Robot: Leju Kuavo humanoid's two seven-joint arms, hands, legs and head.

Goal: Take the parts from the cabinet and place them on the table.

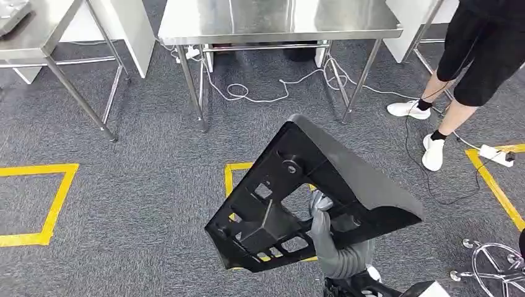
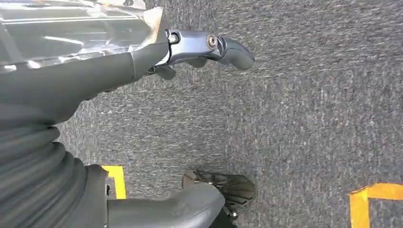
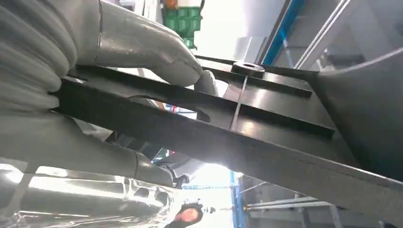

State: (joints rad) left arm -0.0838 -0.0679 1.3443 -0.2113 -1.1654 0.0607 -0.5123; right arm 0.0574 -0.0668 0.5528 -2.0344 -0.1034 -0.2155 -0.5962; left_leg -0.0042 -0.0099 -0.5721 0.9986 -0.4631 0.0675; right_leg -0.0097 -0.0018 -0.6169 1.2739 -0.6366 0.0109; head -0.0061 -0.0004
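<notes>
Carrying stage. Your right hand (image 1: 323, 230) grips the black plastic part (image 1: 309, 195), fingers threaded through an opening in its ribbed underside; the right wrist view shows the thumb (image 3: 147, 47) pressed on one face of a rib and the rest of the hand under it. The part rides tilted above the grey carpet (image 1: 136, 204), clear of any surface. Your left hand (image 2: 190, 52) hangs over the floor holding nothing, fingers loosely apart and partly curled, though much of it is hidden. The steel table (image 1: 278, 21) stands well ahead of the right hand. Retrieval appears done; approach and set-down remain. Whether more parts wait cannot be judged.
</notes>
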